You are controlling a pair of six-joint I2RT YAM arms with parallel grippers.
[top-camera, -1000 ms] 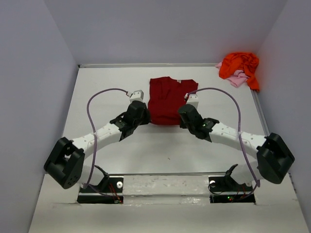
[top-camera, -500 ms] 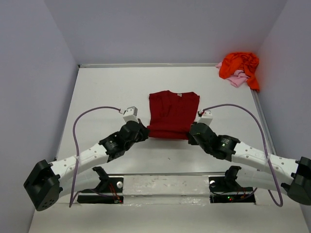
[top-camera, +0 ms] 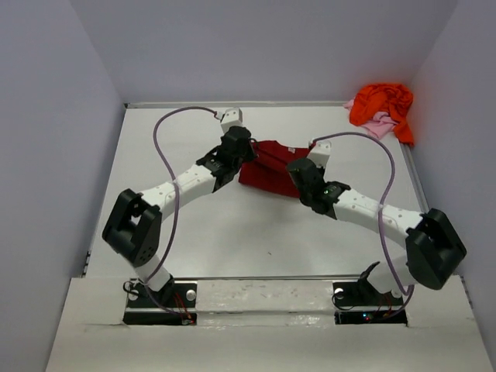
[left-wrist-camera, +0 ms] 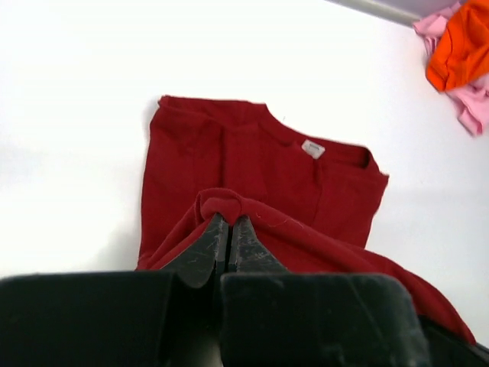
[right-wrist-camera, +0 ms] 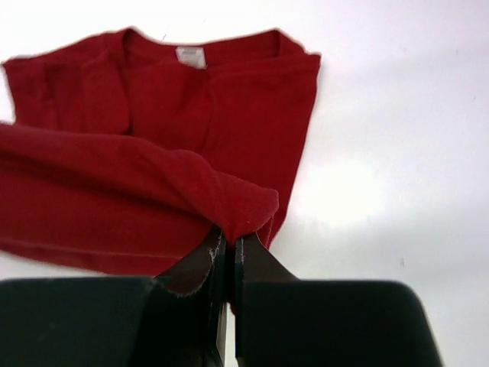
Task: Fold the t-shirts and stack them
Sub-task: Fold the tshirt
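The dark red t-shirt (top-camera: 267, 167) lies in the middle of the white table, its near hem lifted and carried over its upper part. My left gripper (top-camera: 245, 153) is shut on the hem's left corner (left-wrist-camera: 221, 208). My right gripper (top-camera: 297, 172) is shut on the hem's right corner (right-wrist-camera: 248, 208). The collar with its white label (left-wrist-camera: 312, 148) lies flat beyond the fingers, and the label shows in the right wrist view (right-wrist-camera: 190, 56) too. The orange t-shirt (top-camera: 381, 104) lies crumpled on the pale pink t-shirt (top-camera: 379, 127) at the far right corner.
The back wall edge (top-camera: 232, 104) runs behind the shirt. The right wall stands close to the orange and pink heap. The arm bases (top-camera: 159, 298) sit at the near edge. Purple cables (top-camera: 167, 132) arch above both arms.
Both grippers have carried the red shirt's near hem away from the bases, towards the collar, folding the shirt over itself. Earlier the shirt lay flat with the grippers at its near edge.
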